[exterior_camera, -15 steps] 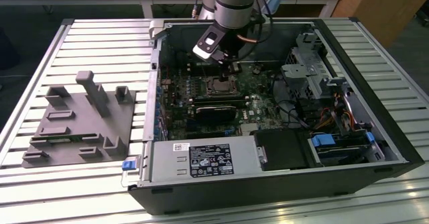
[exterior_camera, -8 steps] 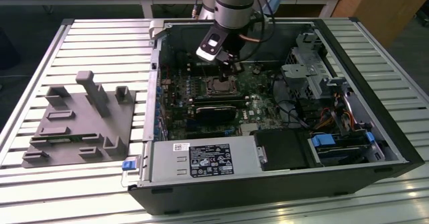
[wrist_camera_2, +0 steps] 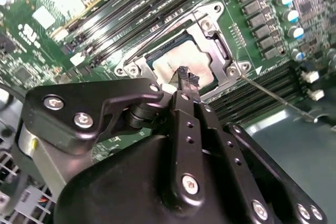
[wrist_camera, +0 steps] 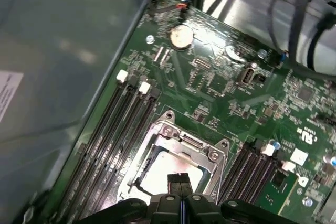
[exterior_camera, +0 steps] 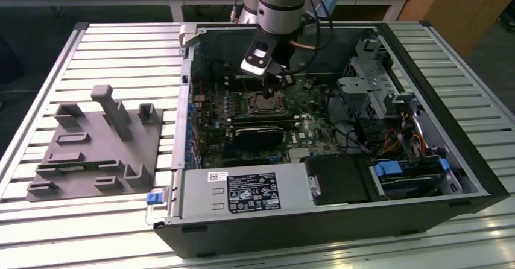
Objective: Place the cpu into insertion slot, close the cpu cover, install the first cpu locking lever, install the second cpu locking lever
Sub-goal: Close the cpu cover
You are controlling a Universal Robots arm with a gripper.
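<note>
While the end effector [wrist_camera: 180, 182] hangs just above the insertion slot [exterior_camera: 263, 103], its two fingers are pressed together and hold nothing. Directly under the fingertips lies the cpu [wrist_camera_2: 170, 66], seated in the slot, with the cpu cover [wrist_camera: 181, 136] lying flat around it. Beside the end effector, one thin locking lever [wrist_camera_2: 273, 98] sticks out slanted from the slot's corner.
</note>
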